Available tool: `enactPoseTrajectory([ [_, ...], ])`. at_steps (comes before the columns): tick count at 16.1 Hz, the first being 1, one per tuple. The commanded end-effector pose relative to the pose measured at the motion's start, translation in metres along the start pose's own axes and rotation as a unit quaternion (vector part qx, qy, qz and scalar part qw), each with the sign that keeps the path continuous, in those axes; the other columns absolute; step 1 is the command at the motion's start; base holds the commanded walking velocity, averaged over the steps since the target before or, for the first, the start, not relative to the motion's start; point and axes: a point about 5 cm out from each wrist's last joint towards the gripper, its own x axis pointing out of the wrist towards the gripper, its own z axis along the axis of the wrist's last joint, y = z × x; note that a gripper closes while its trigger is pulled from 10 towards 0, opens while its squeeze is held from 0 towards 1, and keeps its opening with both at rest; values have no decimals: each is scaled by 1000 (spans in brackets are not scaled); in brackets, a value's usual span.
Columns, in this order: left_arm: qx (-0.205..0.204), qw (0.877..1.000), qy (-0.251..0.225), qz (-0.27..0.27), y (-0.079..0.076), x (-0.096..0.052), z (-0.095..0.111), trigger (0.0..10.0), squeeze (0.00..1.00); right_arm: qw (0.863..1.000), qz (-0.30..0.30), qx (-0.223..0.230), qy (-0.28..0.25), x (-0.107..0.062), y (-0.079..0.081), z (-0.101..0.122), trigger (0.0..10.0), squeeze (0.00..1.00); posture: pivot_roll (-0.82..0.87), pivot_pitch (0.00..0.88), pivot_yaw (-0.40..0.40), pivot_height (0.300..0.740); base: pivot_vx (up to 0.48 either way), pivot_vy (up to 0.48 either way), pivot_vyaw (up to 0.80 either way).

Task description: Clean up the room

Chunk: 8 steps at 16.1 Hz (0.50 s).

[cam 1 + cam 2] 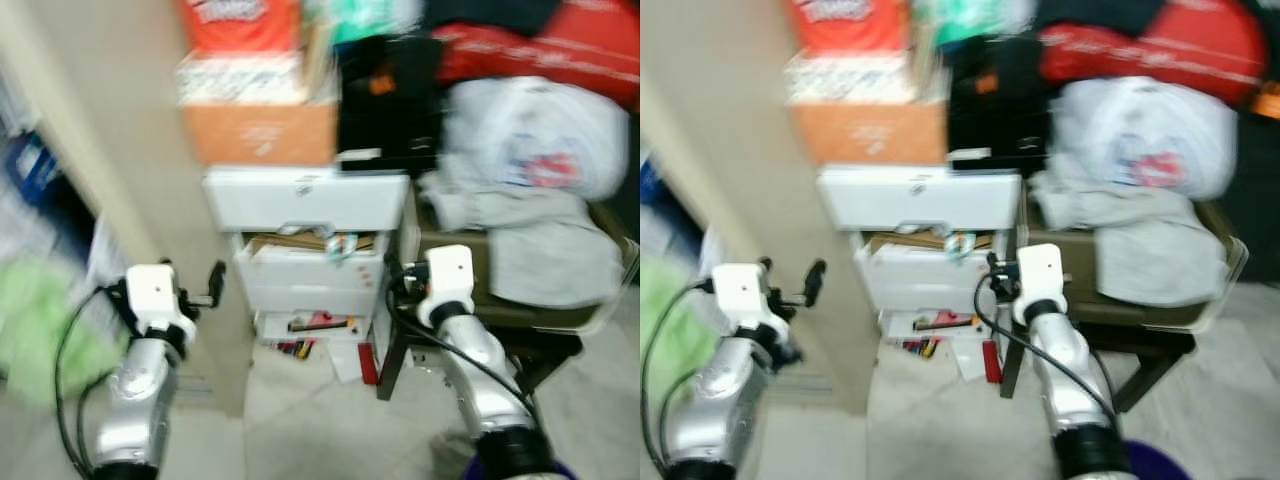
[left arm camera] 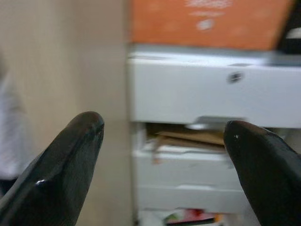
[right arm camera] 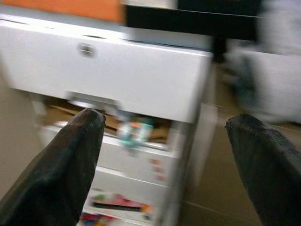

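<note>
On the far left there is a green cloth [image 1: 40, 325], very blurred, beside a beige wall panel [image 1: 120, 150]. The left gripper [image 2: 162, 160] is raised in front of this panel, and its two black fingers stand wide apart with nothing between them. The left wrist view shows more clearly the orange box [image 2: 211, 21] that sits on the white drawer unit [image 1: 305, 200]. Its second drawer [image 1: 310, 262] is pulled out and has brown papers and small things inside. Some white print is on the orange box, but it is too blurred to read.

The right gripper [image 3: 164, 160] is also held wide and empty, pointing at the same drawer unit. The right wrist view shows a small colourful object [image 3: 136, 132] in the open drawer. On the pale floor [image 1: 300, 400] under the unit lie papers and pens [image 1: 310, 335]. On the right, a dark table [image 1: 500, 310] carries grey clothes [image 1: 540, 240], a white plastic bag [image 1: 540, 135] with blurred print, and a red bag [image 1: 570, 45].
</note>
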Motion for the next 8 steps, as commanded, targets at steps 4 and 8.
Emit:
enactPoseTrajectory([
  [4, 4, 1000, -4, 1, 0, 2, 3, 10000, 0, 1000, 3, -6, -3, 0, 0, 1, 10000, 0, -99, 24, 22, 740, 0, 0, 769],
  [8, 5, 1000, -3, -3, -1, 3, 2, 10000, 0, 1000, 5, -7, -2, 1, 0, 1, 10000, 0, -96, 16, 20, 740, 0, 0, 736],
])
